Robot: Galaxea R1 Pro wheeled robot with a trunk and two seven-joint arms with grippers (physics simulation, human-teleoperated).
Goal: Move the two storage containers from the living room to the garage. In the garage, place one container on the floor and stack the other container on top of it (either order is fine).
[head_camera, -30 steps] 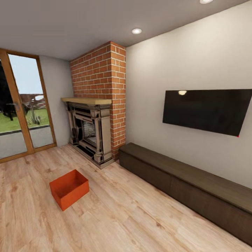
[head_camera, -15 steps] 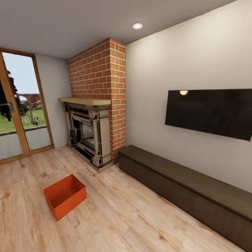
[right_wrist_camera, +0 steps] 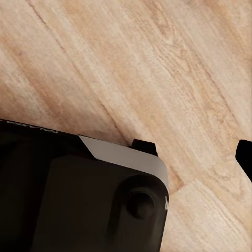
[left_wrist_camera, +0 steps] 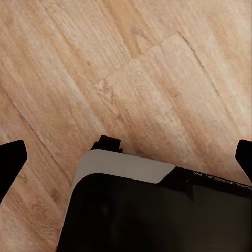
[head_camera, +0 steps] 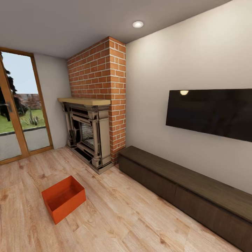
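- One room, the living room, with a wood-plank floor (head_camera: pixel 133 217) running to a pale wall.
- Long dark cabinet (head_camera: pixel 189 189) stands against that wall, under a black screen (head_camera: pixel 210 113).
- Brick fireplace (head_camera: pixel 96 115) fills the corner beside wood-framed glass doors (head_camera: pixel 21 112).
- One orange-red bin (head_camera: pixel 63 198) sits open-topped on the planks, out in front of the fireplace and well apart from the cabinet.
- Left gripper (left_wrist_camera: pixel 126 157): dark fingers (left_wrist_camera: pixel 10 160) at both edges of the wrist view, wide apart, bare planks and the robot's base (left_wrist_camera: pixel 152 210) between them.
- Right gripper: one fingertip (right_wrist_camera: pixel 245 155) in view, so spread cannot be told.
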